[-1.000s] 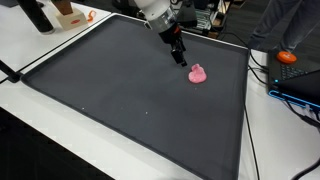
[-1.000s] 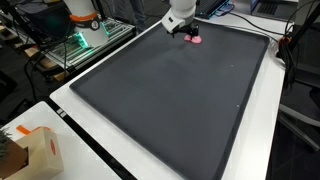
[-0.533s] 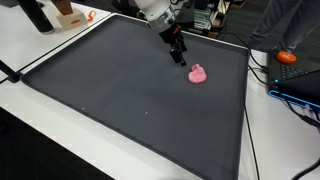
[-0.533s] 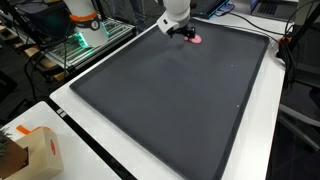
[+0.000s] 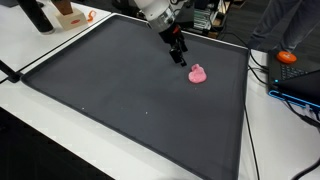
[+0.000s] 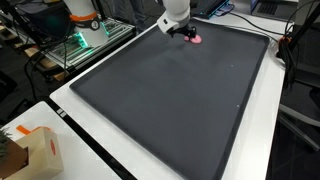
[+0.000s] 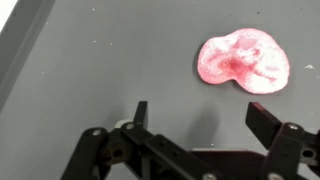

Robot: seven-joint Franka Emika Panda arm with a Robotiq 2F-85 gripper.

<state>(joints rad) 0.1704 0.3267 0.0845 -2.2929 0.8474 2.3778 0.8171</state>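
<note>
Just beyond hand point(image 7: 200, 110), pink toy point(image 7: 243, 63)

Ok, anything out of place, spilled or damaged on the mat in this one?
Nothing stands out. The pink toy looks whole and rests on the dark mat. The open claw is beside it, not touching. No spill, tear or wrinkle shows on the mat.

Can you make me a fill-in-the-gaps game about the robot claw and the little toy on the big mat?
1. The little toy is ____ in colour.
2. The gripper sits beside the toy with its jaws ____, holding nothing.
3. Count the toys on the dark mat: there is just ____.

Missing words: pink; open; one.
</note>
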